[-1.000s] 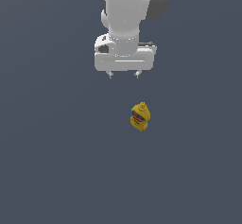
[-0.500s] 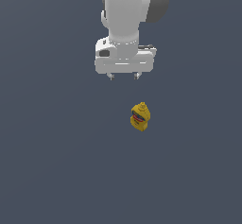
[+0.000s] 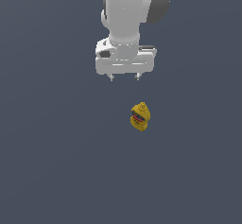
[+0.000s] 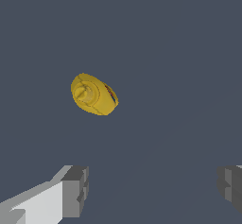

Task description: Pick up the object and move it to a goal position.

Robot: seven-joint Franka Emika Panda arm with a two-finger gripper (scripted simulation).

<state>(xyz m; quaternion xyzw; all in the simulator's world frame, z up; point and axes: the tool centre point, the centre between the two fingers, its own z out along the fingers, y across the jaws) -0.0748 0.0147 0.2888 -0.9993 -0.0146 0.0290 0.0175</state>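
The pincer [image 3: 125, 78] hangs spread wide and empty above the table [image 3: 52, 161], with the two short fingertips [image 3: 112, 78] well apart. The bottle [image 3: 140, 116] stands on the table, apart from the pincer; in the exterior view it sits at about five o'clock from the fingertips. From the wrist view the bottle [image 4: 93, 94] is seen almost straight down on its tapered cap, with a sliver of the dark and red label on one flank. It lies outside the gap between the fingers [image 4: 75, 191], so the pincer is not yet centred over it.

The step in hand looks like the approach before the grasp. To do it well, I would first slide the pincer sideways until the cap sits midway between the two fingers in the wrist view, and only then lower it. Coming down off-centre risks one finger landing on the cap or nudging the bottle over.

The bottle is small beside the pincer and narrows toward the top, so the fingers should reach down to the wider body at the label band rather than the cap, where they would likely slip. The body looks somewhat oval from above, so closing across the narrower width should give the firmest hold. No goal marker is visible in either view.
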